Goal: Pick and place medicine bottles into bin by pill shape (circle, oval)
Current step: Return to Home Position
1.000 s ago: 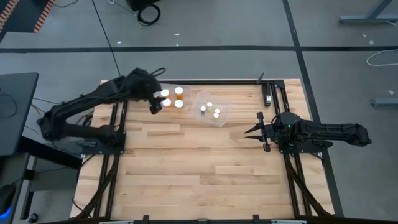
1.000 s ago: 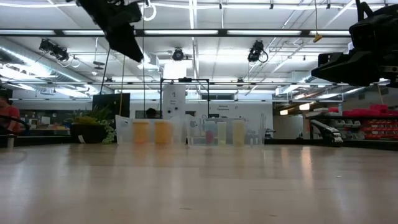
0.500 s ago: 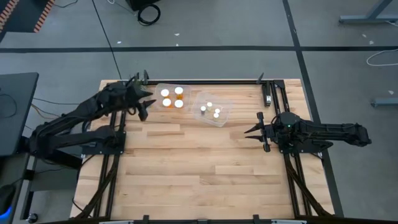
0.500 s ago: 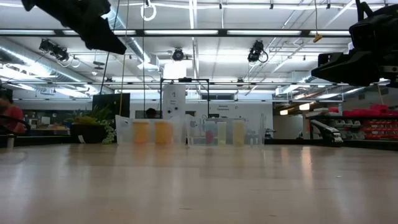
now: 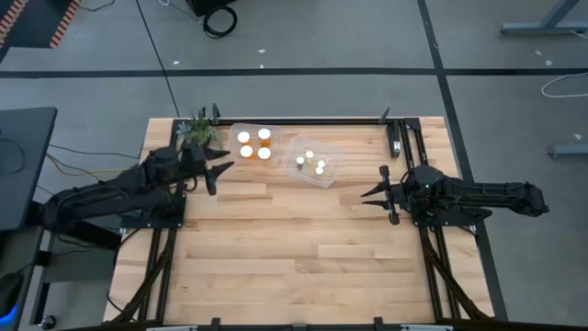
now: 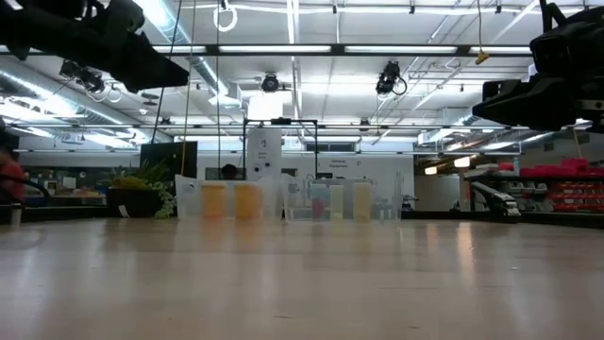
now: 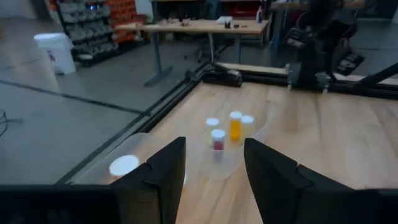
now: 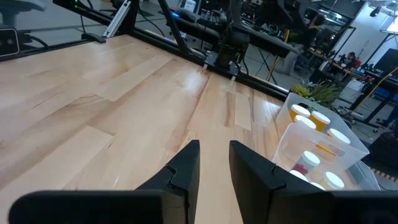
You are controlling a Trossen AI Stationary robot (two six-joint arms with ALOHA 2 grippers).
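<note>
- Four big medicine bottles (image 5: 246, 152), orange with white caps, stand upright in a tight square inside the left bin (image 5: 233, 138). In the high view this transparent bin lies at about 11 o'clock from the middle of the tabletop (image 5: 303, 257).
- Four small medicine bottles (image 5: 310, 154), also white-capped, stand close together in the right bin (image 5: 333, 156). It is at about 12 o'clock from the middle, just beside the left bin on that bin's 3 o'clock side.
- The left end effector (image 5: 219, 176) hangs above the tabletop at about 10 o'clock. It is near the left bin, between its 7 and 8 o'clock, and apart from it. Its fingers are partly open with nothing between them.
- The left wrist view looks past those fingers at the small bottles and, nearer, one white cap of a big bottle.
- The right end effector (image 5: 366, 199) hangs at about 3 o'clock, well apart from both bins, its tips pointing toward 9 o'clock. Its fingers leave only a narrow gap, and nothing is in it.
- In the low view both arms show high above the wood, and the bottles line up inside their bins at the far side.
- A leafy plant (image 5: 197, 129) stands at the far left corner of the tabletop, near the left bin's 9 o'clock side.
</note>
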